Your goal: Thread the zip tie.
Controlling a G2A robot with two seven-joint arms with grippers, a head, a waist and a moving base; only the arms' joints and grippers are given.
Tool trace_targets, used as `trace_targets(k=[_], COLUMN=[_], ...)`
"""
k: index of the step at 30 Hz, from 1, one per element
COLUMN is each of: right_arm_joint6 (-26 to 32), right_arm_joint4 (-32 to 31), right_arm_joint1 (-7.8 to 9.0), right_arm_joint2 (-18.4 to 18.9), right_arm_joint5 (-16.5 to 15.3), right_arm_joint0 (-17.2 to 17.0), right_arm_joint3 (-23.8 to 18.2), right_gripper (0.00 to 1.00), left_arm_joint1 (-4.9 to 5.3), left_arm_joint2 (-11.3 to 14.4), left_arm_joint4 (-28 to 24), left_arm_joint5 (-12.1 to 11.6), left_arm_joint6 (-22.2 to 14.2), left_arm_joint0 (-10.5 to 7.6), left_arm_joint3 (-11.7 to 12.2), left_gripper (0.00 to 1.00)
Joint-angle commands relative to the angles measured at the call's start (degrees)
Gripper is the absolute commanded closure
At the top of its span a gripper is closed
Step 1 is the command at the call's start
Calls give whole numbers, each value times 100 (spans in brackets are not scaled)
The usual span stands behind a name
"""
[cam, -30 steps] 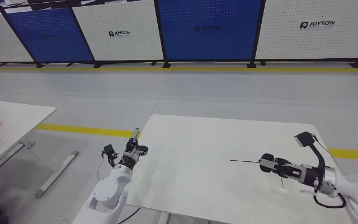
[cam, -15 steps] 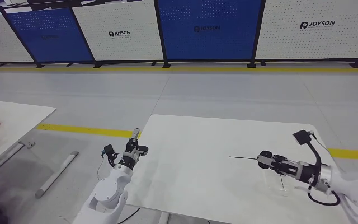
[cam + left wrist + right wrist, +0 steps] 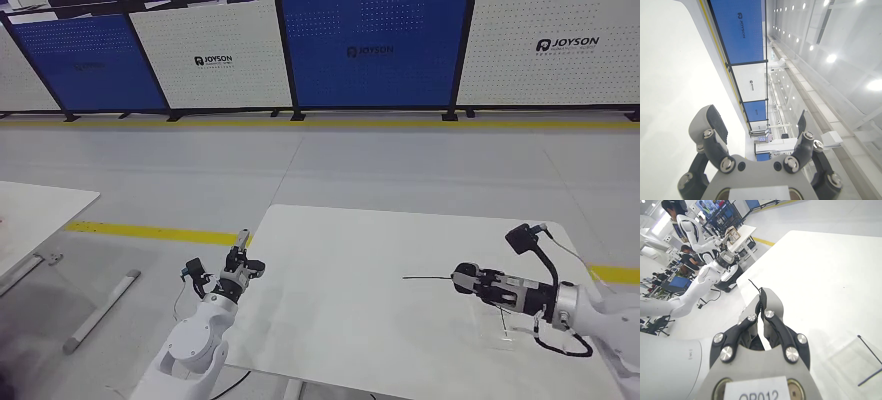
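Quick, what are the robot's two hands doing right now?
Left hand: open, holding nothing.
Right hand: closed on the thin black plastic zip tie.

A white table (image 3: 340, 290) stands on a pale grey floor (image 3: 400, 160) crossed by a yellow line (image 3: 150, 232). Blue panels (image 3: 372, 50) and white panels (image 3: 212, 55) wall off the far side. A second table (image 3: 40, 215) stands well apart, near a grey bar (image 3: 100, 310) on the floor.

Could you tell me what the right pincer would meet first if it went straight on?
The way over the table looks free; the right pincer, holding the zip tie, would probably reach the left pincer first, depth unclear.
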Motion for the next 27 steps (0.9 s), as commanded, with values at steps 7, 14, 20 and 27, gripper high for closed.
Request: trace_targets(k=[7, 14, 20, 27], right_arm_joint6=[-1, 89, 718, 1092], right_arm_joint4=[-7, -197, -41, 18], right_arm_joint1=[0, 5, 89, 122], right_arm_joint2=[0, 2, 312, 385], right_arm_joint5=[0, 0, 0, 0], right_arm_joint0=[0, 37, 43, 90], right_arm_joint3=[0, 26, -270, -110], right_gripper=[100, 100, 100, 100], left_arm_joint1=[0, 0, 0, 0], left_arm_joint2=[0, 0, 0, 0], left_arm_joint4=[0, 0, 0, 0], left_arm_joint5=[0, 0, 0, 0], left_arm_joint6=[0, 0, 0, 0], left_arm_joint0=[0, 0, 0, 0], left_arm_joint3=[0, 0, 0, 0], left_gripper=[0, 0, 0, 0])
